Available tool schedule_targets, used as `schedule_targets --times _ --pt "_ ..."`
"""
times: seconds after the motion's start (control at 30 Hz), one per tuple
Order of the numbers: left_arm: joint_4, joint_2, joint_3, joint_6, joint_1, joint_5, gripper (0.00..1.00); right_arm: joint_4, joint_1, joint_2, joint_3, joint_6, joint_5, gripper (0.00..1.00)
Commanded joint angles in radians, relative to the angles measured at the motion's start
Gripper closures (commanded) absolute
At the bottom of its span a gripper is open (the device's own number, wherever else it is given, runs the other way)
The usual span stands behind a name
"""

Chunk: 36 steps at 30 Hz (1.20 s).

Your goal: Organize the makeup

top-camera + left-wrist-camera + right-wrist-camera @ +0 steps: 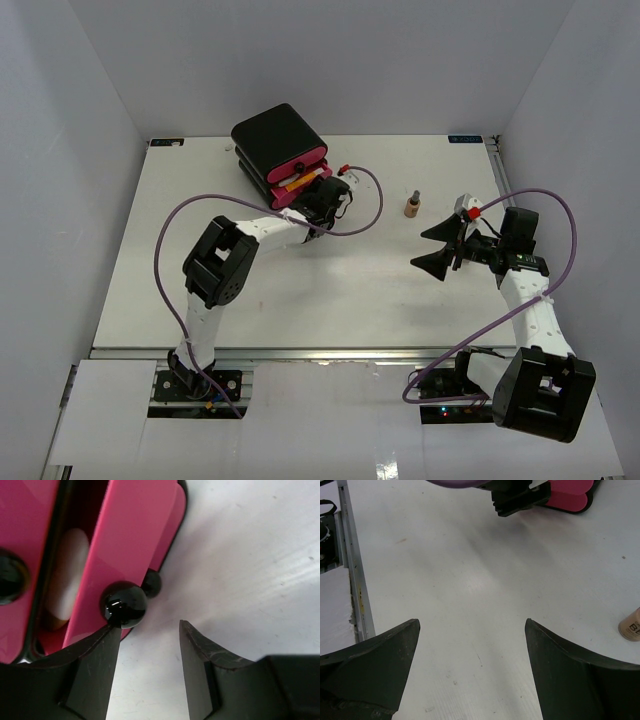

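Observation:
The black box with pink drawers (pixel 278 140) stands at the back of the table. One drawer is pulled out, and an orange tube (pixel 300 182) lies in it; its white cap (pixel 67 575) shows in the left wrist view. My left gripper (pixel 325 203) (pixel 149 625) is at the drawer fronts and open, with only table between the fingers. Its left fingertip is right beside a round black knob (pixel 123 604). A small tan bottle with a dark cap (pixel 412 205) (pixel 630 625) stands upright on the table. My right gripper (pixel 440 248) (pixel 471 622) hovers wide open, near and right of the bottle.
A second, smaller knob (pixel 151 583) and a third knob (pixel 10 575) sit on the other pink drawer fronts. Purple cables (pixel 165 250) loop over both arms. A metal rail (pixel 352 565) runs along the table's near edge.

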Motion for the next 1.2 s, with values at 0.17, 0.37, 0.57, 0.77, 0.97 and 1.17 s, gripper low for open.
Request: schedule_targets --times 0.17,0.37,0.57,0.77,0.97,1.17 --pt "-0.044 0.009 0.133 -0.034 0.067 0.029 0.32 0.023 -0.017 0.004 0.000 0.004 -0.043 0.08" --pt "-0.063 0.023 0.170 -0.052 0.087 0.036 0.22 0.023 -0.025 0.004 0.000 0.006 -0.048 0.08" --pt "-0.085 0.023 0.195 -0.065 0.094 0.040 0.20 0.023 -0.031 0.005 -0.001 0.009 -0.053 0.08" --pt "-0.100 -0.076 0.151 -0.136 0.081 0.088 0.21 0.023 -0.033 0.005 -0.001 0.009 -0.053 0.08" --pt "-0.134 -0.247 0.071 -0.297 0.053 0.228 0.21 0.023 -0.036 0.008 -0.002 0.008 -0.050 0.09" --pt "-0.098 -0.342 -0.074 -0.590 0.053 0.258 0.40 0.022 -0.037 0.013 -0.003 0.007 -0.052 0.09"
